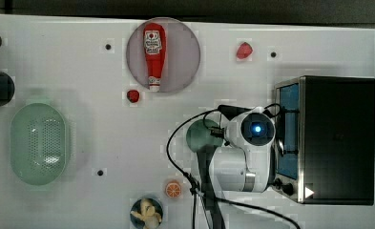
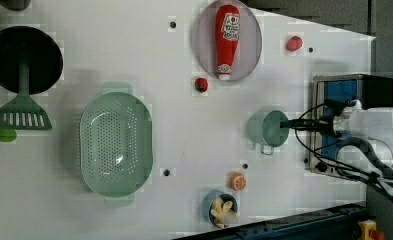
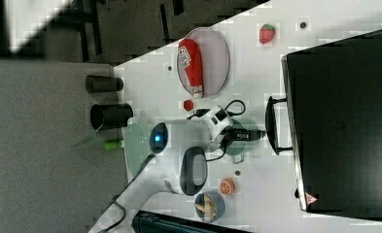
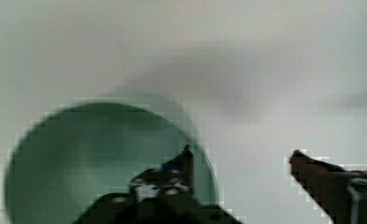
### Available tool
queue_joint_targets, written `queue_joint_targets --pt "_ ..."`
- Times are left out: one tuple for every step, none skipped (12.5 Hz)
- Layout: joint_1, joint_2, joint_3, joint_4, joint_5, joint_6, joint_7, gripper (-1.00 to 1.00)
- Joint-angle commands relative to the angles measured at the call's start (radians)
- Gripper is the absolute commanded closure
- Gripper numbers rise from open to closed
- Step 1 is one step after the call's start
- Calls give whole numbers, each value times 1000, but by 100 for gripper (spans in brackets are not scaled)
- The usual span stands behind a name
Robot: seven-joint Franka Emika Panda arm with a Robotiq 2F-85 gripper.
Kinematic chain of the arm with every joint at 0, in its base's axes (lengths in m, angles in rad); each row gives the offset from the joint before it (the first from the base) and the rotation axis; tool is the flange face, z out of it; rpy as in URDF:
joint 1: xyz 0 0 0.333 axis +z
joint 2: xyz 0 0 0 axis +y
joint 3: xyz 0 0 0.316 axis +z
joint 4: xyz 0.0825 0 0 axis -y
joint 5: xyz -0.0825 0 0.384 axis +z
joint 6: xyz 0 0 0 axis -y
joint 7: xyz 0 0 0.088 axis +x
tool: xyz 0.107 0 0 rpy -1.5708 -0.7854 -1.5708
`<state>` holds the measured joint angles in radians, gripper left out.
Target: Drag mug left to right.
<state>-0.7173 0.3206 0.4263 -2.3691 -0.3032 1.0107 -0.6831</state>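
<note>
The mug (image 1: 198, 135) is a small round pale-green cup standing upright on the white table, just at the top view's left of the oven. In the left view the mug (image 2: 268, 128) shows its small handle toward the table's near edge. My gripper (image 2: 285, 124) is at the mug's rim on the oven side. In the wrist view the gripper (image 4: 241, 153) is open, with one fingertip (image 4: 187, 156) inside the mug (image 4: 102, 158) and the other outside, well apart from the rim. In the right view the arm partly hides the mug (image 3: 238, 146).
A black oven (image 1: 338, 138) stands close at the top view's right of the mug. A large green colander (image 1: 39, 143) sits far at the top view's left. A plate (image 1: 187, 57) holds a ketchup bottle (image 1: 154, 55). An orange slice (image 1: 173, 189) and a bowl (image 1: 147, 212) lie near the front edge.
</note>
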Motion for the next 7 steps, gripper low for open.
queue_joint_targets --pt "3 -223 108 56 110 -122 169 -96" --pt "5 -288 141 74 170 -211 281 -100" --pt "6 -351 168 100 240 -298 404 -100" --pt "6 -411 185 129 309 -384 516 -100" --pt "8 -463 198 161 363 -468 581 -100" --pt "9 -507 206 196 396 -536 603 -100" --pt "9 -542 208 237 415 -570 611 -100"
